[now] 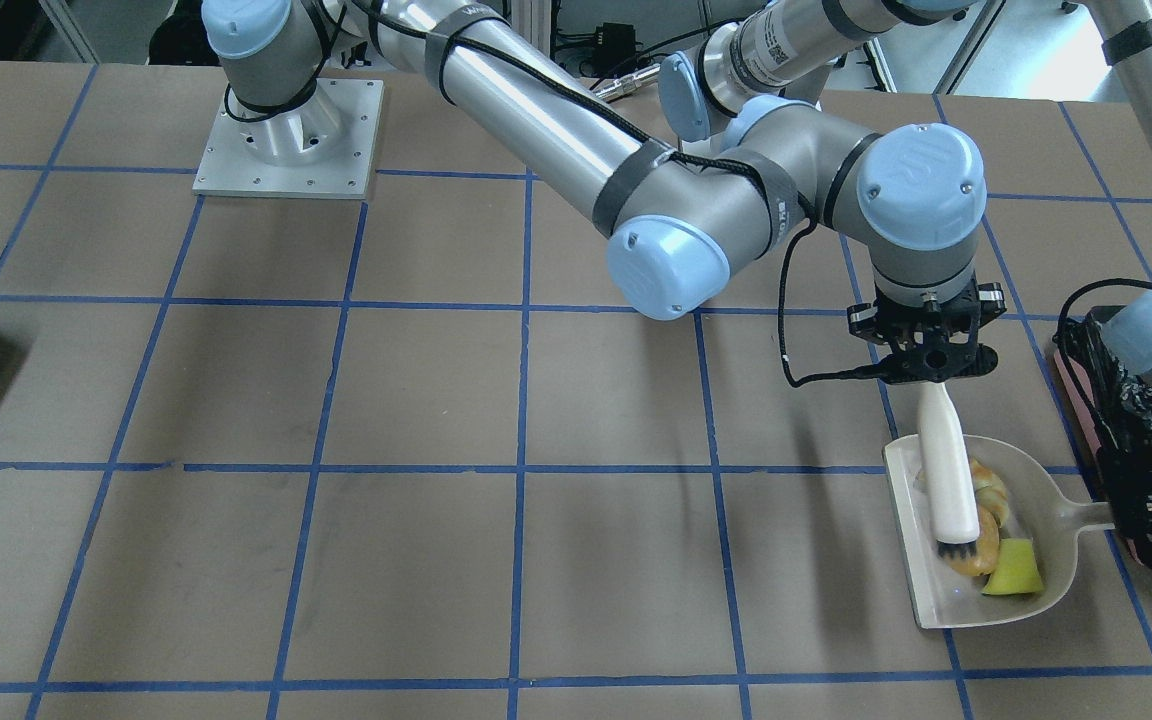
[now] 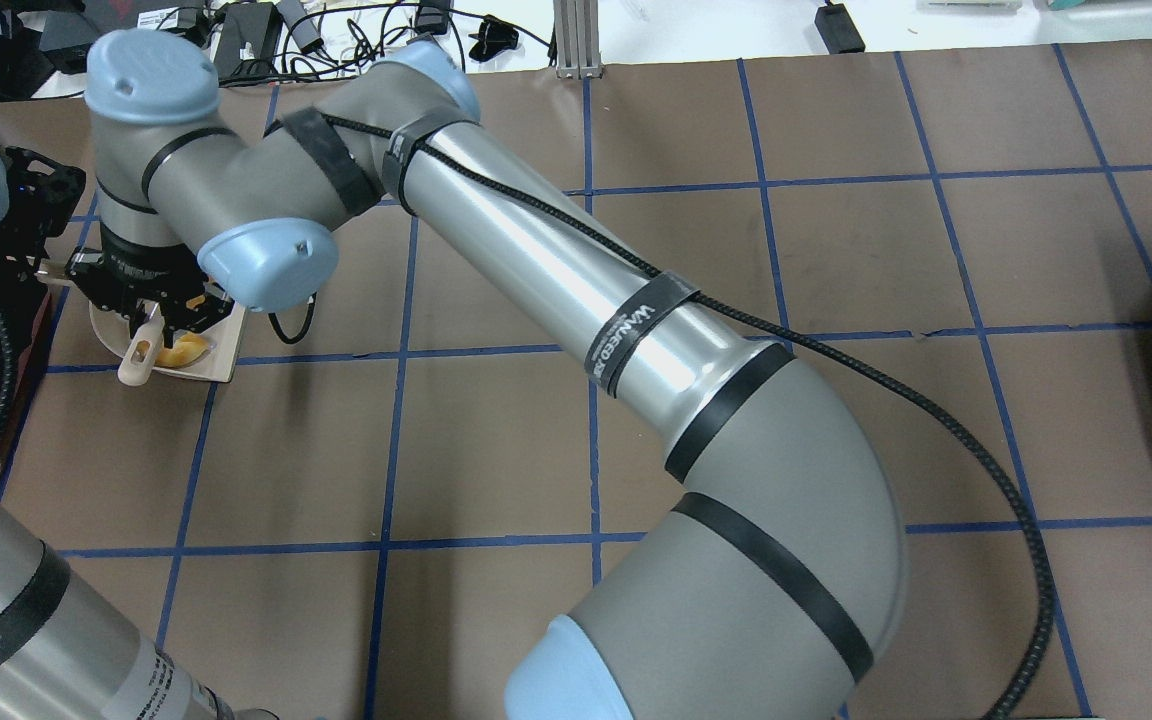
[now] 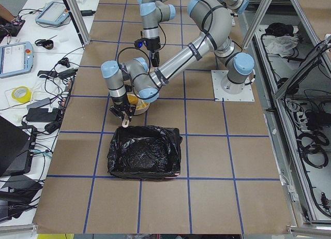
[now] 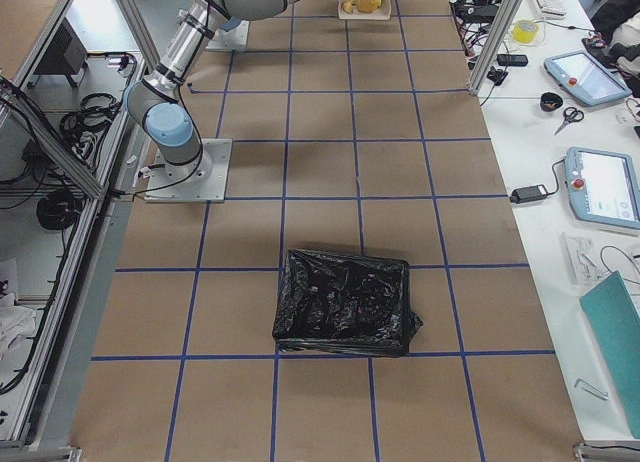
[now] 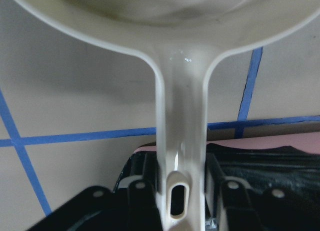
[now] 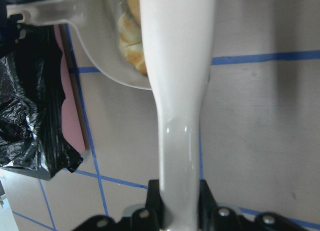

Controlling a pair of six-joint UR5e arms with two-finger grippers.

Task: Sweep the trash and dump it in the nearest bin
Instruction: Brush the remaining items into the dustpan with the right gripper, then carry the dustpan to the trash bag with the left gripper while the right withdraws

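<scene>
Right gripper (image 1: 926, 365) clamps the brush (image 1: 946, 470), which covers some trash (image 1: 1014, 572) in the dustpan (image 1: 921, 590); left gripper (image 5: 182, 191), clamped on its handle, half hides the bin (image 1: 1071, 385).

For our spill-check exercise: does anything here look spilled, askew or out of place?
Nothing stands out. The roll, croissant and yellow wedge all lie inside the dustpan, none on the table. The right end effector holds the brush, bristles over the roll; the bin stands upright nearby.
</scene>
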